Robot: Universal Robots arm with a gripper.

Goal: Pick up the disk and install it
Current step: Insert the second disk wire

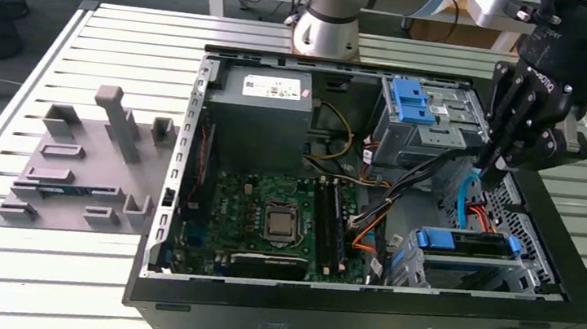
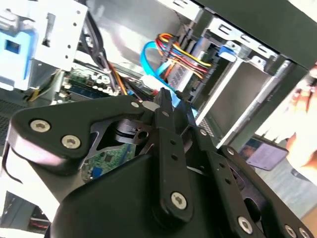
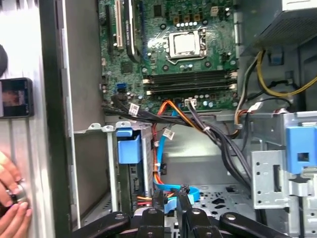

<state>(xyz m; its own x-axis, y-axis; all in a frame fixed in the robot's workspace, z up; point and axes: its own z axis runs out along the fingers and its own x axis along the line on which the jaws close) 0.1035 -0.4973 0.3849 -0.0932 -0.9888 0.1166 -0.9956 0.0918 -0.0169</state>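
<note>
The disk [image 1: 467, 243], silver in a blue plastic carrier, sits in the lower drive bay at the case's front corner on the exterior view's right. Red, orange and blue cables run to it. In the first wrist view its blue carrier tab [image 3: 129, 148] sticks up from the bay. In the second wrist view the disk [image 2: 181, 72] shows with its cables plugged in. My gripper [image 1: 487, 173] hangs above the case interior, just behind that bay, slightly open with nothing between its fingers. In both wrist views the fingertips [image 3: 171, 196] [image 2: 169, 98] point at the blue cable beside the bay.
A grey power-supply box [image 1: 267, 100] and a metal bay with a blue latch [image 1: 414, 102] fill the case's rear. The motherboard [image 1: 272, 215] lies on the floor. A grey fixture plate [image 1: 86, 167] lies on the slatted table. A person's hand [image 3: 11, 206] rests outside the case wall.
</note>
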